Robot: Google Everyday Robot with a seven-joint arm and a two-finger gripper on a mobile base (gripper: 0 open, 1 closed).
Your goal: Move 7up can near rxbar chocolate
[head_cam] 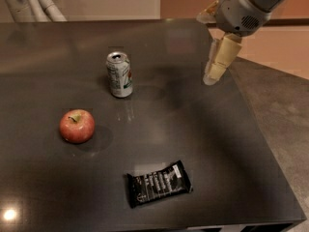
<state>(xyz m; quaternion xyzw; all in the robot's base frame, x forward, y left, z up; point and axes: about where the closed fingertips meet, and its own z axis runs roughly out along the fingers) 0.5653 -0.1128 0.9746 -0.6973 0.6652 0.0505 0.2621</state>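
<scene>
Up at the far right side of the dark tabletop [251, 149], the gripper [213, 74] is hanging from the grey arm [244, 8], pointing down and a bit leftward, its cream tip hovering over the surface and touching none of the objects. It is showing side-on, and it is open. Well to the left of the gripper, and at roughly the same depth on the table, the 7up can [119, 75] is standing upright, silver top up, green and red label marks facing the camera. The can is sitting apart from everything else. Toward the camera from the gripper and somewhat left of it, near the front edge, the rxbar chocolate [158, 183] is lying flat, black wrapper with white lettering up, angled so its right end is sitting slightly farther back than its left. Can and bar are sitting well apart, with bare tabletop between them. Farthest left of the gripper, a red apple [77, 125] is resting stem up, between the can and the bar in depth, throwing a soft shadow to its right. Behind the table's rear left corner, white tubing [30, 4] is showing. A bright light reflection [9, 214] is glinting at the front left corner.
</scene>
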